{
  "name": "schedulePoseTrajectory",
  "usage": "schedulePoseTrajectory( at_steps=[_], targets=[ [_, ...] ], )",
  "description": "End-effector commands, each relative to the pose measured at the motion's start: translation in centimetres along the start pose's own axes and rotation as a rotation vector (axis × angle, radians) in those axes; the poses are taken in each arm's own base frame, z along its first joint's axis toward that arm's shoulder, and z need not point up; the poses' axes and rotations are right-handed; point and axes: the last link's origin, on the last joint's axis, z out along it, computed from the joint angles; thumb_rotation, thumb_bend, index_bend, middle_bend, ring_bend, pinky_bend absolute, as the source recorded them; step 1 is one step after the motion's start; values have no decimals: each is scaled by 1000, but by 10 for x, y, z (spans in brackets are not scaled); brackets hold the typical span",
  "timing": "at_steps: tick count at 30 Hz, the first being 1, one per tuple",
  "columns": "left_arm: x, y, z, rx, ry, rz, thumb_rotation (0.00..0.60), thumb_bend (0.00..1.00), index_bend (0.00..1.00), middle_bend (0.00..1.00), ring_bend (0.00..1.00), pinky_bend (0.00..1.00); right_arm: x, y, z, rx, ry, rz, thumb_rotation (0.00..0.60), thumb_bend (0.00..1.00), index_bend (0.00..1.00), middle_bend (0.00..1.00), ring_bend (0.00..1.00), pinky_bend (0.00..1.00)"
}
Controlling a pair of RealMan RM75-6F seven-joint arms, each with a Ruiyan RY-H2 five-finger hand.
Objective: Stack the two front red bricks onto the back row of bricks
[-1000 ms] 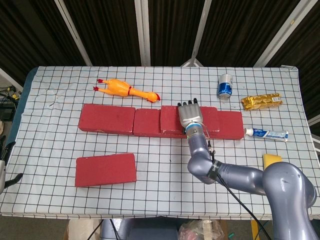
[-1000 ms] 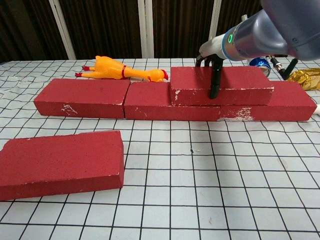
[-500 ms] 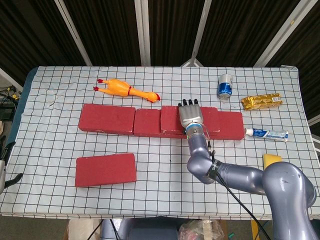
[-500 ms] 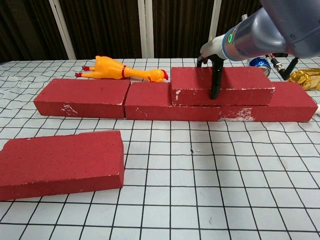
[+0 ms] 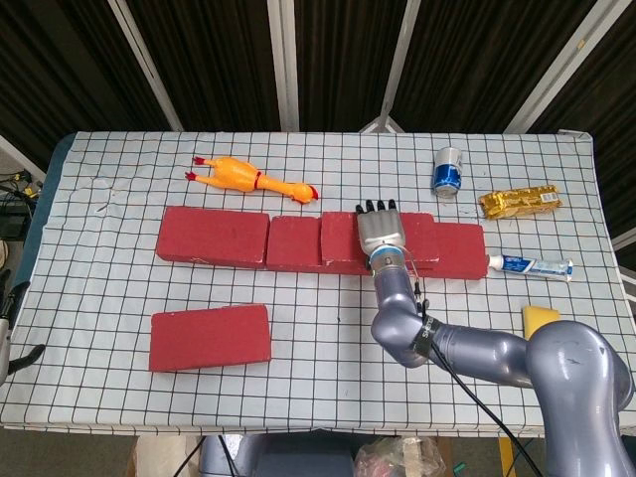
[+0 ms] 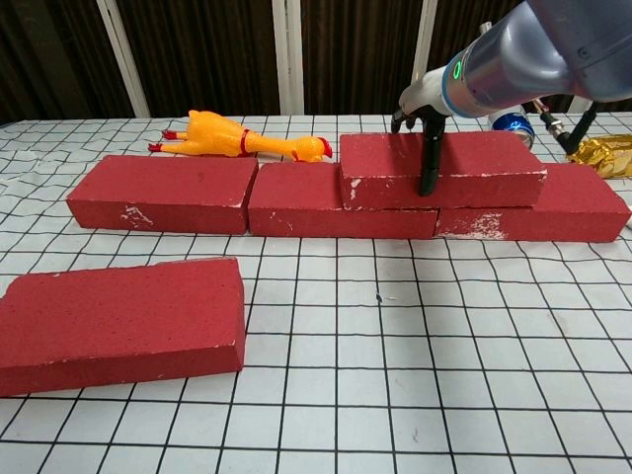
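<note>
The right hand (image 5: 382,232) lets go of the stacked rectangular red brick (image 6: 441,169), fingers (image 6: 431,163) over its near face, leaving it across two back-row bricks (image 6: 341,199); the other front red brick (image 5: 210,337) waits on the checked worktop (image 5: 298,318)

Bricks: the stacked brick (image 6: 441,168), the back row (image 6: 163,192) and the front brick (image 6: 118,321) all look rough, matt red, w/ pale chipped spots on edges. Bench (image 5: 89,268) has a white cloth w/ black grid lines, soft, a bit wrinkly near the back left corner. Right hand (image 5: 382,231) is grey, looks like smooth metal or plastic on the back, w/ black fingers (image 6: 431,166); its arm (image 5: 477,353) is shiny silver-purple, very smooth. Toy chicken (image 5: 248,179) looks like smooth rubber, orange, a bit glossy. Can (image 5: 448,171) is shiny metal. Snack pack (image 5: 519,202) is crinkly gold foil, v. shiny. Tube (image 5: 529,265) is smooth, glossy. Sponge (image 5: 541,318) is yellow, matt.
</note>
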Motion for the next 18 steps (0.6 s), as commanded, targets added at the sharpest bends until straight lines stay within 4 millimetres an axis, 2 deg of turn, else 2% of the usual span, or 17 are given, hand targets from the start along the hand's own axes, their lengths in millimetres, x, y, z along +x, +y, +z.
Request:
schedulePoseTrajectory(
  at_steps=[1, 10, 15, 18],
  targets=[
    [0, 0, 0, 0, -2, 0, 600, 0, 166, 0, 0, 104, 1, -1, -1, 2, 0, 4, 600, 168, 62, 0, 0, 0],
    [0, 0, 0, 1, -1, -3, 600, 0, 166, 0, 0, 104, 13, 2, -8, 22, 11, 54, 600, 168, 43, 0, 0, 0],
    [1, -1, 0, -3, -1, -9, 600, 0, 166, 0, 0, 104, 25, 22, -19, 11, 31, 84, 600, 168, 38, 0, 0, 0],
    [1, -1, 0, -11, -5, -13, 600, 0, 166, 0, 0, 104, 30, 42, -32, 4, 48, 103, 600, 168, 30, 0, 0, 0]
  ],
)
